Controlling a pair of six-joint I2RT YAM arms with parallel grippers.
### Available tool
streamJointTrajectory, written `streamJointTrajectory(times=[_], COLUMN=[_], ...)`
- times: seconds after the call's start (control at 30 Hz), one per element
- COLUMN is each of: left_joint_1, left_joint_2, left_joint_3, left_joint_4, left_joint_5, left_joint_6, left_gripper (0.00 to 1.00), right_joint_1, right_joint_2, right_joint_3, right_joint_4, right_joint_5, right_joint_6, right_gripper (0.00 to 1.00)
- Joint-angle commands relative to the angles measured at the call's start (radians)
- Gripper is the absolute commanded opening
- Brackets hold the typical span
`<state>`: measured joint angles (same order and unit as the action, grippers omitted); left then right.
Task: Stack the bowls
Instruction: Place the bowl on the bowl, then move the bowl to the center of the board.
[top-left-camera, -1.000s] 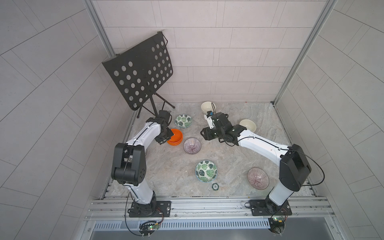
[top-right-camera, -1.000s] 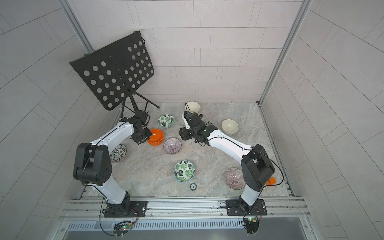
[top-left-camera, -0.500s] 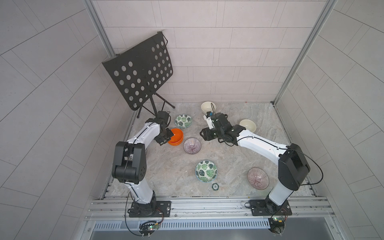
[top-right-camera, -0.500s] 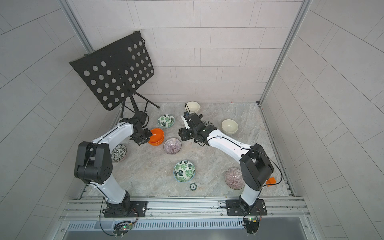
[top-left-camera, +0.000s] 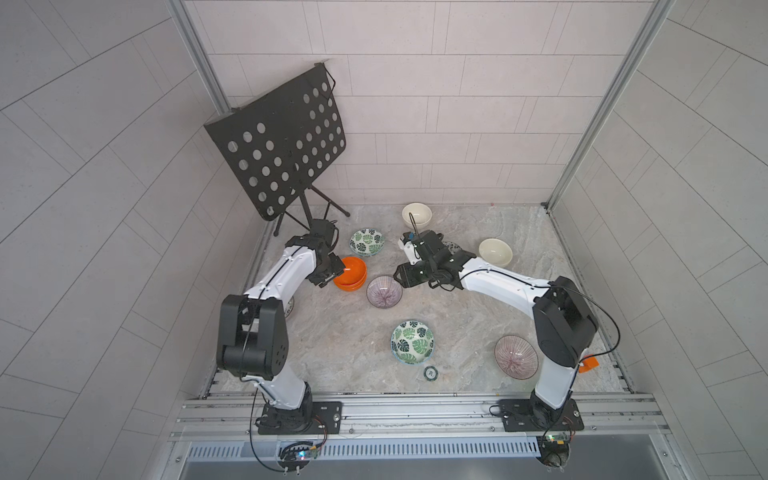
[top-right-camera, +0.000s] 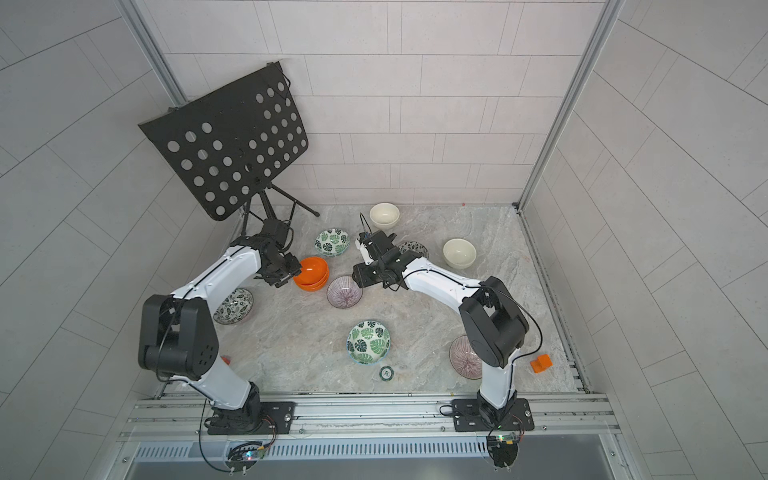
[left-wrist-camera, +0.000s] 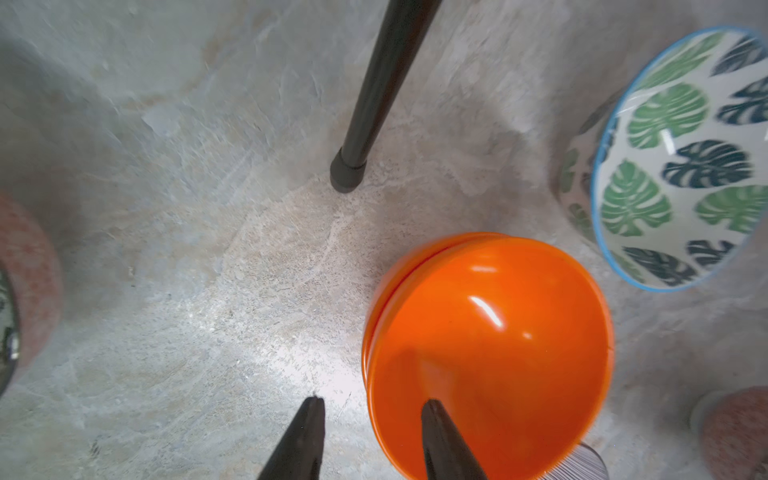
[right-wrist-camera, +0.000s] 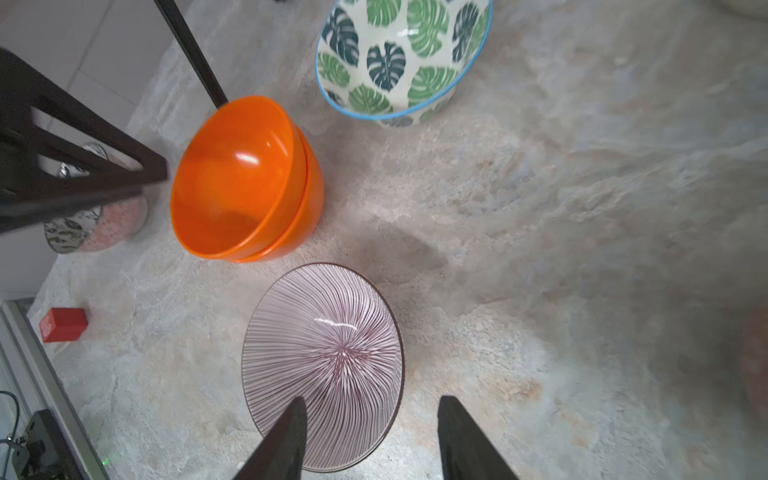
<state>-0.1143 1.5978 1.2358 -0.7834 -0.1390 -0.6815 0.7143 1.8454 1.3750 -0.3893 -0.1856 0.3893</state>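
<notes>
On the surface (top-left-camera: 332, 340), 2 orange bowls (top-left-camera: 350, 273) are nested far left. The top one was just let go, so the 1st pair is done. Beside them the purple bowl (top-left-camera: 384, 292) is not pinched yet. Spread: the left claw (left-wrist-camera: 372, 401) at the orange rim, the right claw (right-wrist-camera: 372, 398) over the purple rim.

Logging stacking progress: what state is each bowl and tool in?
Orange bowls: nested, upright.
Middle purple bowl: unstacked.
Near purple bowl: unstacked.
Far green bowl: unstacked.
Near green bowl: unstacked.
Back cream bowl: unstacked.
Right cream bowl: unstacked.
Left black-and-white bowl: unstacked.
Back black-and-white bowl: unstacked, partly hidden.
Left tool: open, astride orange rim.
Right tool: open, over middle purple rim.
</notes>
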Motion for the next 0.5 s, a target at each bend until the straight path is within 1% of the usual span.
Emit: streamJointTrajectory(times=[0.0,0.17,0.27,0.33,0.4,0.47], left_joint_1=[-0.021,-0.068,-0.079,-0.079,-0.078,-0.078], left_joint_2=[-0.086,-0.125,-0.124,-0.124,-0.124,-0.128], left_joint_3=[-0.015,-0.033,-0.041,-0.042,-0.044,-0.046], left_joint_4=[-0.034,-0.05,-0.05,-0.051,-0.053,-0.052], left_joint_5=[-0.021,-0.033,-0.03,-0.027,-0.025,-0.024], left_joint_6=[0.018,0.032,0.037,0.04,0.043,0.043], left_gripper=[0.43,0.44,0.44,0.44,0.44,0.44], right_joint_1=[0.007,0.007,0.007,0.007,0.007,0.007], right_joint_2=[0.059,0.113,0.139,0.157,0.17,0.176], right_joint_3=[0.02,0.043,0.072,0.084,0.09,0.094], right_joint_4=[-0.036,-0.026,-0.034,-0.036,-0.033,-0.032], right_joint_5=[-0.005,0.001,0.003,0.008,0.015,0.022], right_joint_6=[-0.011,0.0,0.005,0.009,0.014,0.02], right_gripper=[0.52,0.49,0.45,0.39,0.29,0.22])
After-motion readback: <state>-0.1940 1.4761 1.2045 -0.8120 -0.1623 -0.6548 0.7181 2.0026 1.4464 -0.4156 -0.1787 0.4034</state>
